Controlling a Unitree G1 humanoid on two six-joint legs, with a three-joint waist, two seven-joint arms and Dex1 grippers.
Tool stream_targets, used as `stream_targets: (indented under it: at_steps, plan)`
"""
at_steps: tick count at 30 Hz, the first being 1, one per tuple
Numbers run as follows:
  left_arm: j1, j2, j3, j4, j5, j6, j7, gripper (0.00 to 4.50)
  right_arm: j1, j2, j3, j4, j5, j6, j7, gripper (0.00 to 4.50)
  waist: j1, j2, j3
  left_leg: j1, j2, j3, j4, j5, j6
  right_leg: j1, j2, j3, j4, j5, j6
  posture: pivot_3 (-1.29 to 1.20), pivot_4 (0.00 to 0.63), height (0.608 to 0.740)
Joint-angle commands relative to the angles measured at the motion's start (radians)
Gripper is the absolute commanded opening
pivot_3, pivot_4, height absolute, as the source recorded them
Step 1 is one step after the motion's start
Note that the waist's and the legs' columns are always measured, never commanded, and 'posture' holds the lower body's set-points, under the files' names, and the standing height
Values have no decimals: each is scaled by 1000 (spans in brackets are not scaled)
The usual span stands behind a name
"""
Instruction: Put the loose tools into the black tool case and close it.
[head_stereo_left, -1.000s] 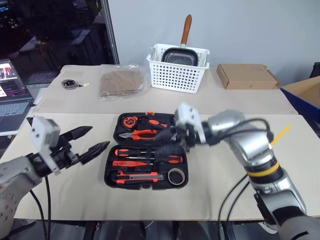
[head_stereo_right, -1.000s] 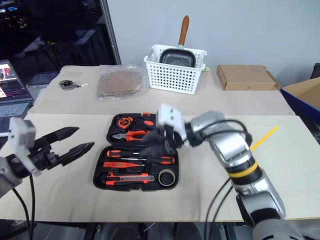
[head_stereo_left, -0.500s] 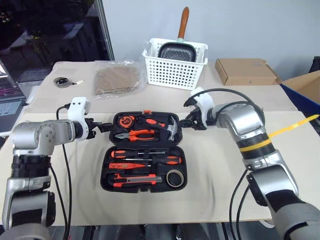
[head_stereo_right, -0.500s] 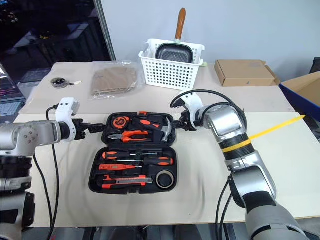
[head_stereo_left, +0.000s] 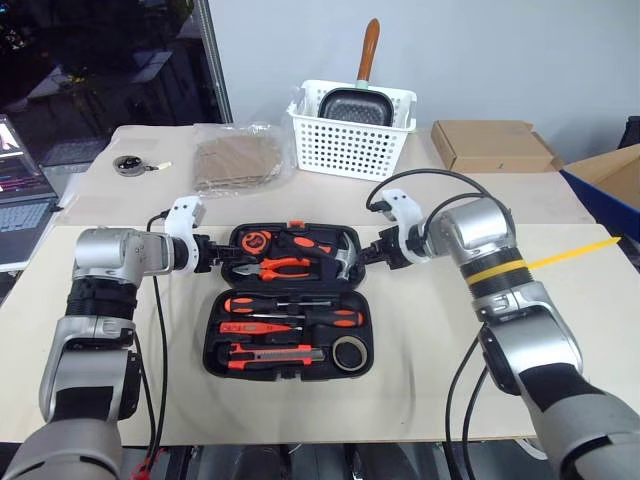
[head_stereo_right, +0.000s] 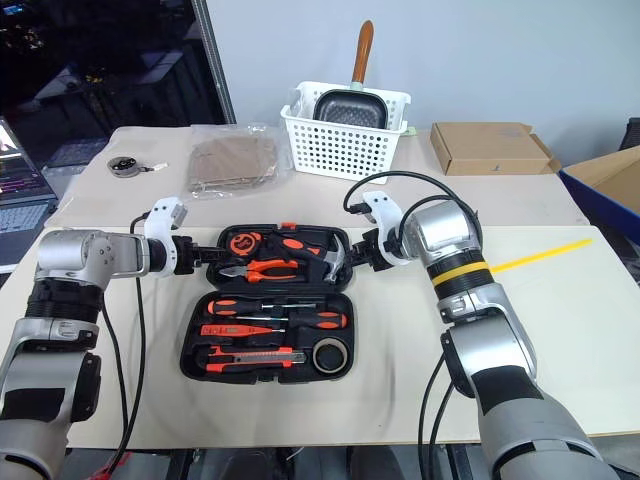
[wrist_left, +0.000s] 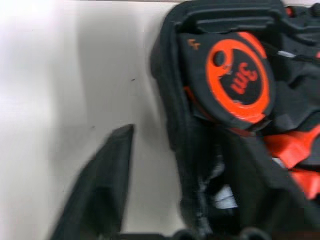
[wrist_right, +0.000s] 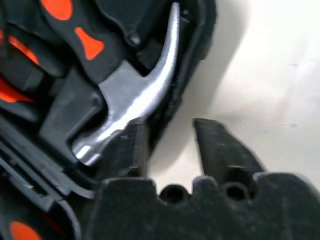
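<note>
Black plastic hinged tool case lay open on the cream table, its orange-and-black screwdrivers, utility knife and greyish tape roll already seated in the near half. Only the closing seemed left. The left gripper and right gripper each straddled a side rim of the far half with part-open fingers, neither visibly clamped.

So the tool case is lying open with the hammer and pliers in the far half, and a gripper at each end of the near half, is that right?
Not quite. The black tool case does lie open with the hammer and pliers in its far half, but the left gripper and right gripper stand at the ends of that far half, not the near one. The left eye view shows it.
</note>
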Motion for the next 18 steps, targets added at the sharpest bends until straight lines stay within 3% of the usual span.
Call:
stream_targets:
  at_steps: [1,4,5,12,18]
  plan:
    - [-27,-9,25,18,35,-57,-8,1066,-5,-1,-13,8,-7,-56,3,77,0,0,0,1,0,0,0,1,0,0,0,0,0,0,0,0,150,740]
    - [-35,-20,42,6,36,-104,-35,115,11,0,-57,-16,7,-160,5,0,-1,0,0,1,0,-1,0,3,-1,0,0,0,1,2,-2,0,150,740]
    - [-39,-23,47,-2,37,-127,-46,47,9,1,-77,-26,16,-177,5,0,0,0,0,1,0,-2,0,4,-1,0,0,0,1,2,-2,0,150,740]
    - [-18,-30,51,-126,52,-272,-120,47,90,24,-245,-153,114,-427,46,0,-2,0,0,-8,1,-2,0,7,-5,-5,1,-1,0,5,-1,0,150,740]
    - [188,45,25,-470,107,-500,-209,47,291,-3,-266,-427,119,-734,150,0,-11,0,0,-20,1,0,-1,8,-8,-20,1,0,0,5,1,0,150,740]
